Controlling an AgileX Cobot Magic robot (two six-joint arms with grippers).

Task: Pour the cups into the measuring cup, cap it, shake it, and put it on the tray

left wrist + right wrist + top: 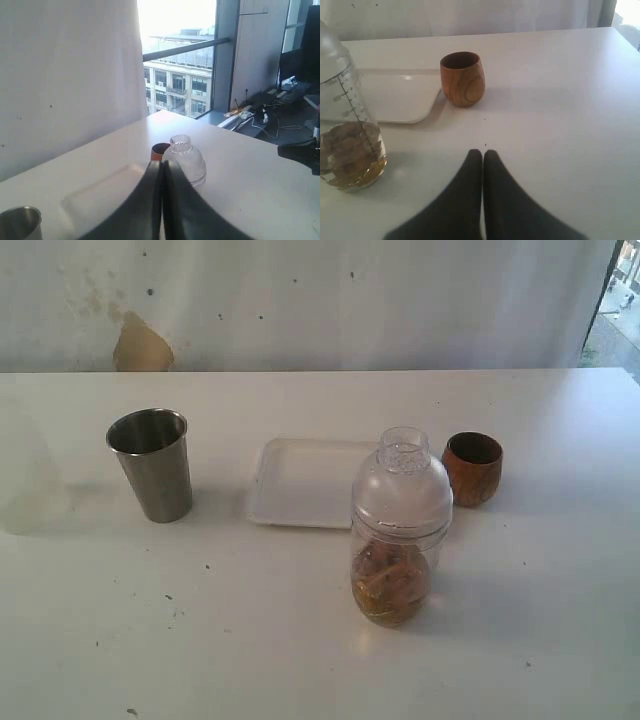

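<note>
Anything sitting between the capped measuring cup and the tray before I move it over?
Nothing visible. The measuring cup stands at the near edge of the tray; the wooden cup and steel tumbler stand to either side, off it.

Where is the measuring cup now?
In the exterior view the measuring cup stands capped on the table, right of centre, in front of the tray's right end, the wooden cup behind it to the right.
</note>
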